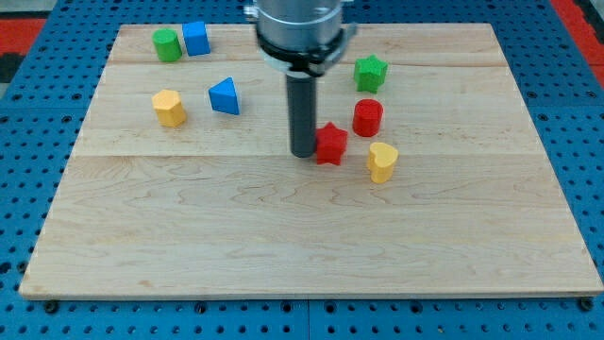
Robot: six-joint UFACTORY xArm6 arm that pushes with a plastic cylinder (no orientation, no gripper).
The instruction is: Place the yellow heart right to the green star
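On the bench (283, 246), my tip (303, 153) touches the left side of the red star (330, 144). The yellow heart (382, 161) lies just right of that star, slightly nearer. The red cylinder (367, 117) sits behind the heart, and the green star (371, 73) farther back. At far left, the green cylinder (167, 44) stands beside the blue cube (196, 39), with the yellow block (170, 108) and blue triangle (225, 96) nearer.

My tip (303, 153) is resting against the red star (331, 144), the yellow heart (381, 161) sitting near, below the red cylinder (367, 117) and green star (371, 73).
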